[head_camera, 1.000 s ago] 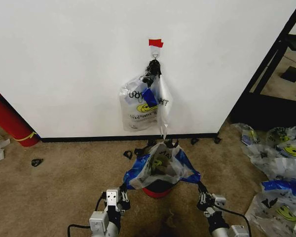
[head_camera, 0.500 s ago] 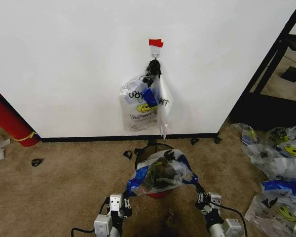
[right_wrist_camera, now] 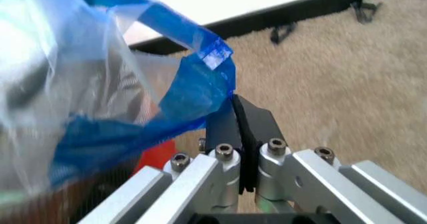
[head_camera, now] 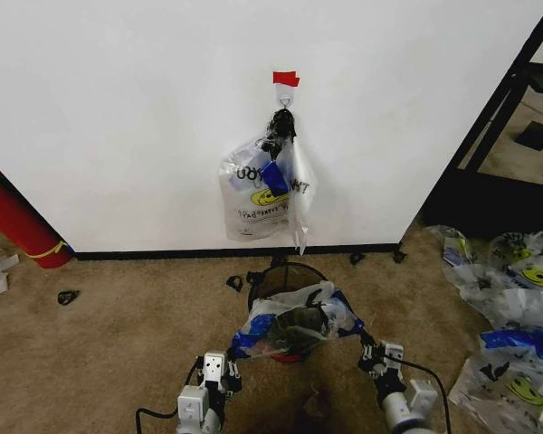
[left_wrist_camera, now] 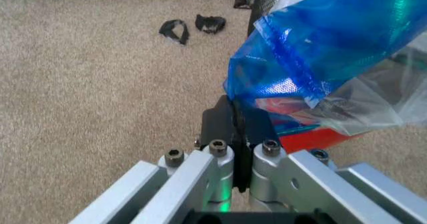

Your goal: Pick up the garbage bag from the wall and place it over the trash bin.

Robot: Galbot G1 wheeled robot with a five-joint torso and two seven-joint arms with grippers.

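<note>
Left gripper (head_camera: 228,371), just left of bin (head_camera: 288,277): fingers pinched tight on blue corner of bag (head_camera: 294,322). Bag stretched between both grippers, draped over bin's near rim, far rim uncovered. Right gripper (head_camera: 369,355), just right of bin: fingers clamped on bag's opposite blue corner.

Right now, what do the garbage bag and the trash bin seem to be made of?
Garbage bag: thin plastic film, probably; glossy, see-through, crinkled, with blue patches. Trash bin: black wire mesh, likely metal; its open weave shows at the rim. The base looks red, its material unclear.
</note>
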